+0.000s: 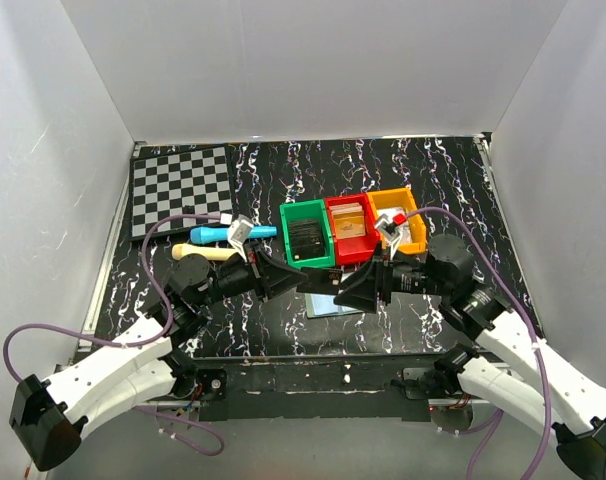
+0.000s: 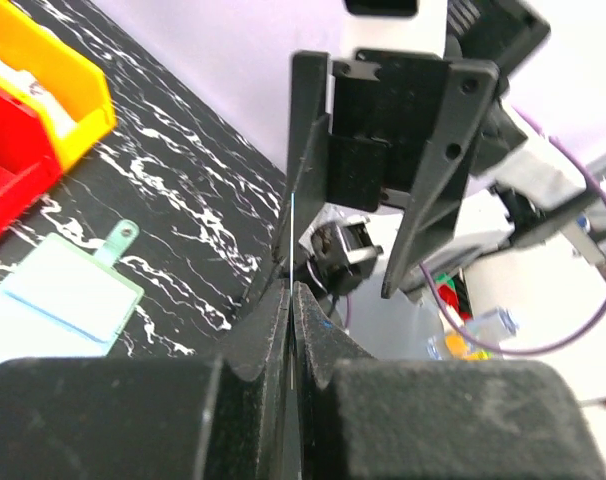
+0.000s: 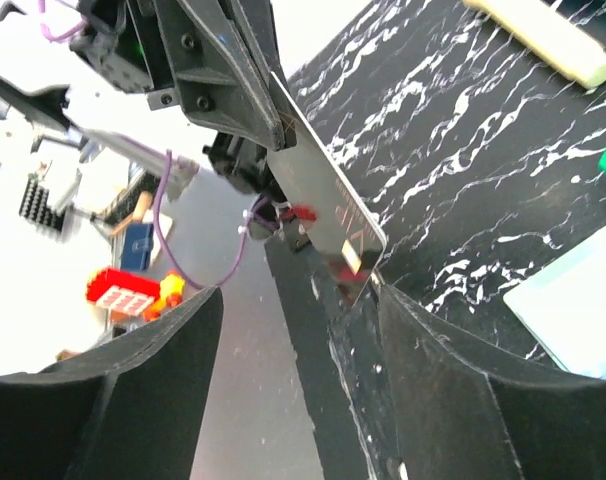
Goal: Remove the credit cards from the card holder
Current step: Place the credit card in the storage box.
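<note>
The black marbled counter [image 1: 433,170] is being shared by both arms, which are being held nose to nose just in front of the green bin [image 1: 286,235], the red bin [image 1: 345,199] and the orange bin [image 1: 419,222]. The card holder [image 2: 58,305] is lying open and flat on the counter beneath the meeting point, touched by neither arm.

A dark, glossy credit card [image 3: 323,205] is being held clear of the holder, in the air. It is being pinched along one edge by the left gripper [image 2: 291,300], whose jaws are pressed together on it. The jaws of the right gripper [image 3: 298,292] are spread, with the card's free end lying between them, close against one finger.

A handover is probably being set up, and the risk lies there. The card is being held only by a narrow edge grip. If it is released before the right jaws are fully closed, or is struck off-centre as they close, it is likely to twist loose and drop. Whether other cards are being left in the holder cannot be told.
</note>
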Robot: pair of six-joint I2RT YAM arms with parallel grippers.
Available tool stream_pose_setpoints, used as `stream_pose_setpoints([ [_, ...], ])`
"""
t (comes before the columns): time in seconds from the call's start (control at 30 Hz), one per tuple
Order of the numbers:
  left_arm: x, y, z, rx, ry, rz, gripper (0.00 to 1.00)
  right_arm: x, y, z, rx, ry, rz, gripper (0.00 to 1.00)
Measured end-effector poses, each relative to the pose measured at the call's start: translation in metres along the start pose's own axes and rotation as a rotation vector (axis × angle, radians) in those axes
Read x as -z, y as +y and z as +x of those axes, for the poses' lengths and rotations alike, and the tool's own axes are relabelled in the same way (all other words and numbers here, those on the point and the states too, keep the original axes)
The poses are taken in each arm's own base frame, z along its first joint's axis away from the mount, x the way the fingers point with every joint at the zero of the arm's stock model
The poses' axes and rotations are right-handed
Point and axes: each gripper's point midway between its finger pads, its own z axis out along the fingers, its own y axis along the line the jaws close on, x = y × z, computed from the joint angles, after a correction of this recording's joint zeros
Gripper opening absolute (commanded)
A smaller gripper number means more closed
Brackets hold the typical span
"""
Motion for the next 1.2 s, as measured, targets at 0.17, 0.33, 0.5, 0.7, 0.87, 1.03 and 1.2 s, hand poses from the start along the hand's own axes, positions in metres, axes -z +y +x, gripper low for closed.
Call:
stream_pose_setpoints([
  [0.17,0.004,0.006,-0.015,0.018,-0.096,-0.053,0.0,0.007,-0.003,-0.016,0.004,-0.148,0.046,0.8],
  [0.33,0.006,0.003,-0.025,0.045,-0.162,-0.044,0.0,0.01,-0.005,-0.028,0.006,-0.237,0.056,0.76],
  [0.5,0.008,0.0,-0.029,0.083,-0.197,-0.03,0.0,0.01,-0.019,-0.026,-0.045,-0.303,0.058,0.74],
  [0.7,0.01,-0.007,-0.036,0.101,-0.227,-0.001,0.0,0.008,-0.016,-0.041,-0.092,-0.35,-0.003,0.68],
  [0.87,0.01,-0.011,-0.039,0.112,-0.239,0.015,0.0,0.006,-0.004,-0.049,-0.088,-0.359,-0.072,0.6],
  [1.03,0.009,-0.012,-0.04,0.122,-0.241,0.018,0.0,0.002,-0.001,-0.047,-0.104,-0.327,-0.11,0.54],
  [1.2,0.008,-0.011,-0.039,0.133,-0.237,0.015,0.0,-0.001,0.0,-0.043,-0.121,-0.298,-0.129,0.45],
])
